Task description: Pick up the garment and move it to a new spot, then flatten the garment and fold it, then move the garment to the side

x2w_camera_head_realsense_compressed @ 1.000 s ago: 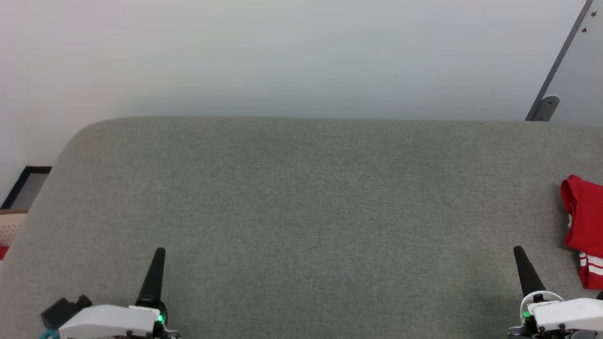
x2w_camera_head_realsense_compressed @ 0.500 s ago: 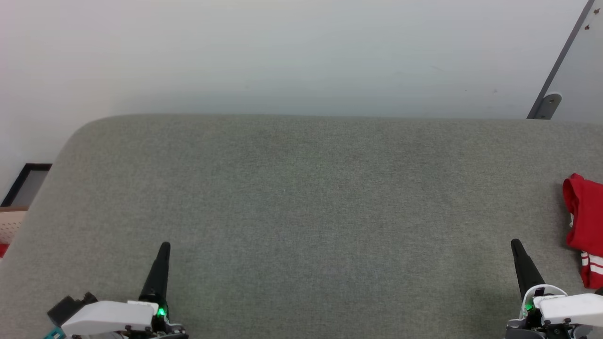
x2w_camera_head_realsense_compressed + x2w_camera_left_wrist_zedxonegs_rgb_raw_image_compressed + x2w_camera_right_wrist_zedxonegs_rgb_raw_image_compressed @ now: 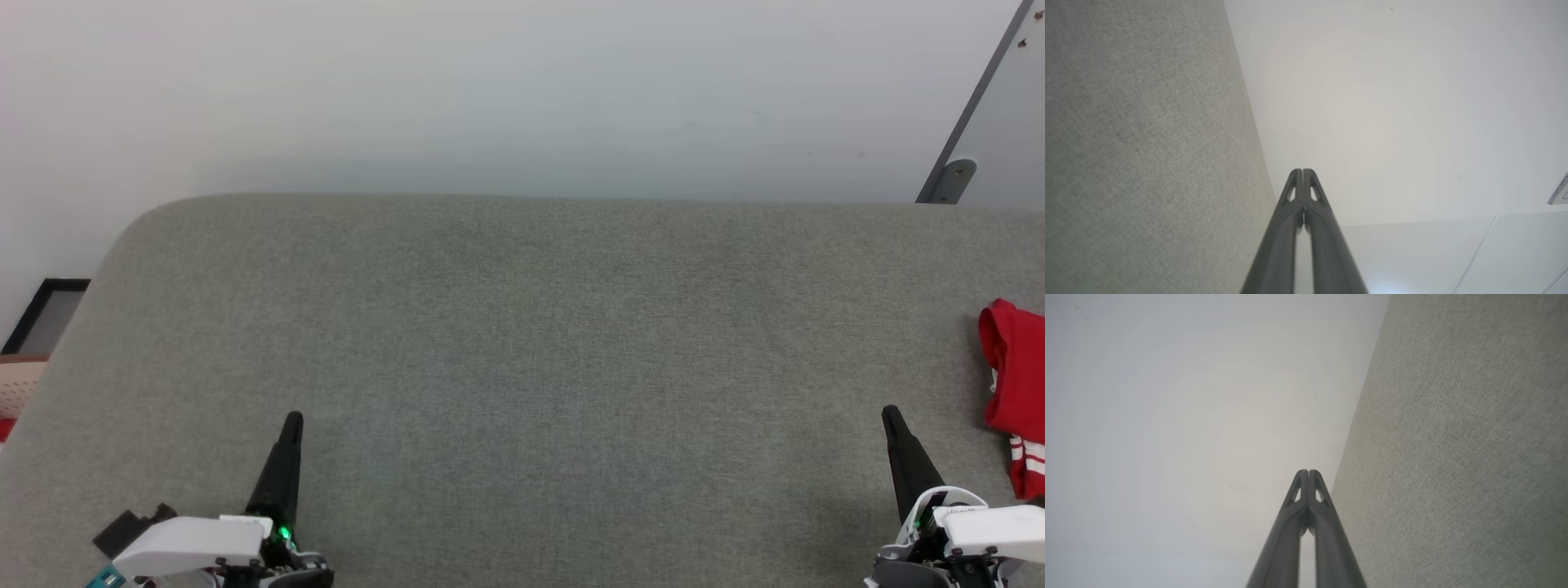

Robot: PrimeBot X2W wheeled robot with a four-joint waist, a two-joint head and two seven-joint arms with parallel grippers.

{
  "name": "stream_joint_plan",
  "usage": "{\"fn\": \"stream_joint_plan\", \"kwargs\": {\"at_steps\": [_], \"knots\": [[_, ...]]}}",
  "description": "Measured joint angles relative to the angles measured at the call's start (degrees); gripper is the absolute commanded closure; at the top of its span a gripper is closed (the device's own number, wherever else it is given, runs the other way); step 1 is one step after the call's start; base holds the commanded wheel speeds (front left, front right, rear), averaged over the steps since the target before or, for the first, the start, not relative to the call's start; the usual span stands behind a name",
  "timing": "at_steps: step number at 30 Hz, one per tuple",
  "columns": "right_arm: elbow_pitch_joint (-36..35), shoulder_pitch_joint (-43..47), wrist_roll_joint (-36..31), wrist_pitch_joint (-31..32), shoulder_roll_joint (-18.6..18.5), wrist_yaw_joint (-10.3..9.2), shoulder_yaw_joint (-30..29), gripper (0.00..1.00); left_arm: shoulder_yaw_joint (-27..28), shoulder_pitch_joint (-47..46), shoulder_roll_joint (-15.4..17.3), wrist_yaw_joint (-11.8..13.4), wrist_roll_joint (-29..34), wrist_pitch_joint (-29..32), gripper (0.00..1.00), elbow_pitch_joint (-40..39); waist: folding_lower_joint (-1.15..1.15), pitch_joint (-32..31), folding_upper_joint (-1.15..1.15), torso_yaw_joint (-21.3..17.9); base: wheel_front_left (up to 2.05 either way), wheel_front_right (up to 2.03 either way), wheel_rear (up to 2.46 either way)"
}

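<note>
Head view: garment (image 3: 1015,380) at grey surface (image 3: 522,367) right edge. Wrist views: left hand (image 3: 1303,170), right hand (image 3: 1308,471) pressed together.

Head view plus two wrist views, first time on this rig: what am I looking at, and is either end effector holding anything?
The wide picture comes from the robot's head, looking down on a grey padded surface. The dark spikes at lower left and lower right are the left end effector and right end effector, both shut and empty. The other two pictures come from wrist cameras, each looking along its own shut end effector. The red garment lies folded on the surface at the far right, untouched.
</note>
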Motion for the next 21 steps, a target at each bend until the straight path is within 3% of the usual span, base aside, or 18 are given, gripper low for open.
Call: {"fn": "stream_joint_plan", "kwargs": {"at_steps": [21], "knots": [[-0.6, -0.8, 6.0, 1.5, 0.4, 0.00, -0.3, 1.00, 0.6, -0.8, -1.2, 0.0, -4.7, 1.5, 1.00, 0.1, 0.00, 0.4, 0.00, 0.1, 0.00, 0.00, 0.00]]}}
